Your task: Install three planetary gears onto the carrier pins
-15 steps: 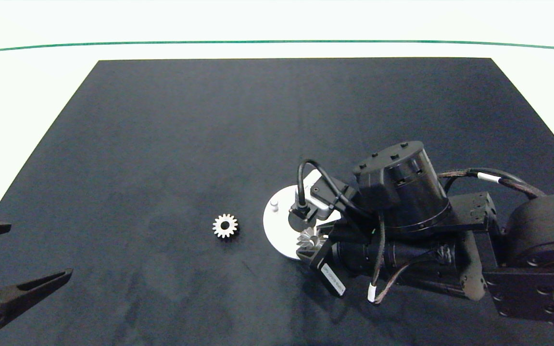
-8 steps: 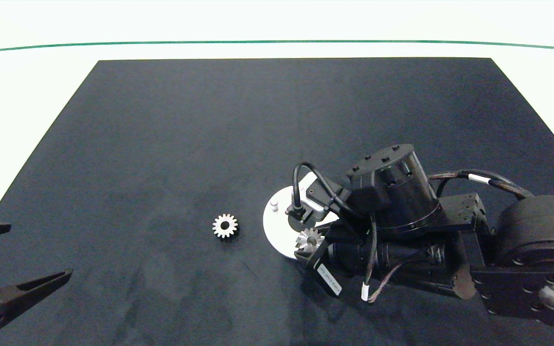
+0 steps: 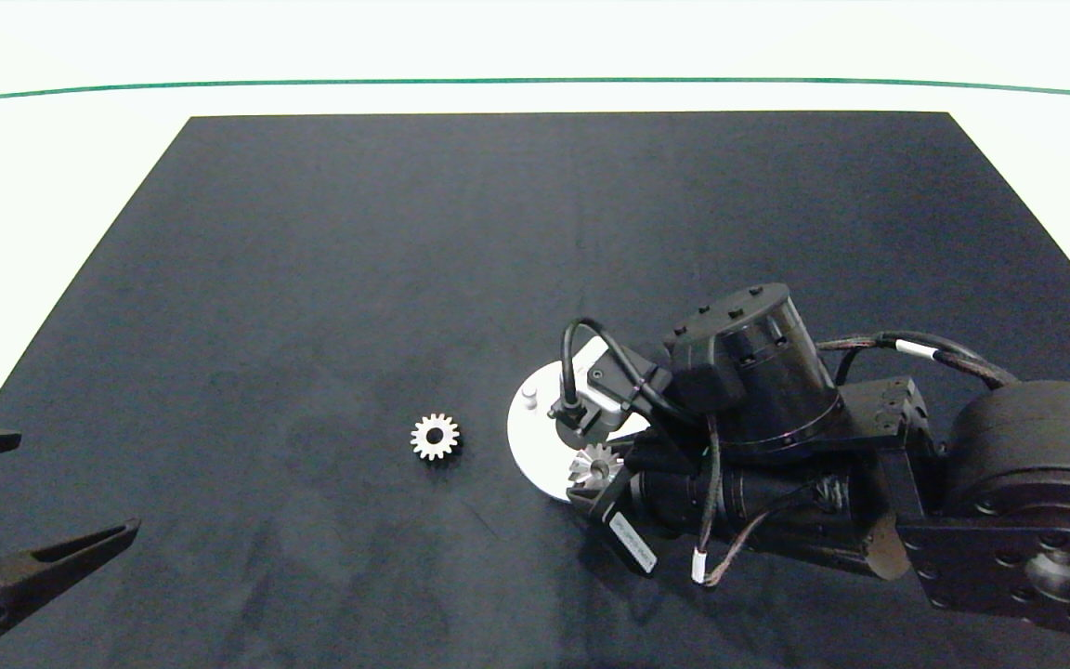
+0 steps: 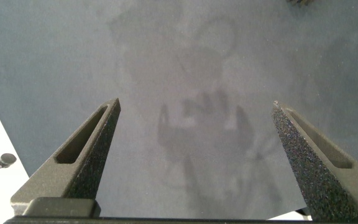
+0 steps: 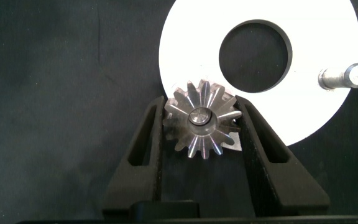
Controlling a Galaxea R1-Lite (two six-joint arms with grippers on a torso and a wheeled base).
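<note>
White disc (image 3: pixel 535 446) partly hidden by right arm | right gripper (image 5: pixel 201 127) pinching toothed silver gear (image 5: pixel 202 119) seated on a pin, at disc edge | bare pin (image 5: pixel 344 77) seen | second gear (image 3: pixel 435 436) flat on dark mat (image 3: pixel 312 279), left of disc | left gripper (image 4: pixel 194 155) spread wide, parked near-left, partly cut off.

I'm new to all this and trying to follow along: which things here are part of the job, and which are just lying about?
Part of the job:
- right gripper, closed on a gear sitting over a pin
- spare gear on the mat
- white disc
- bare pin

Not in use:
- left gripper, open, idle
- black mat
</note>
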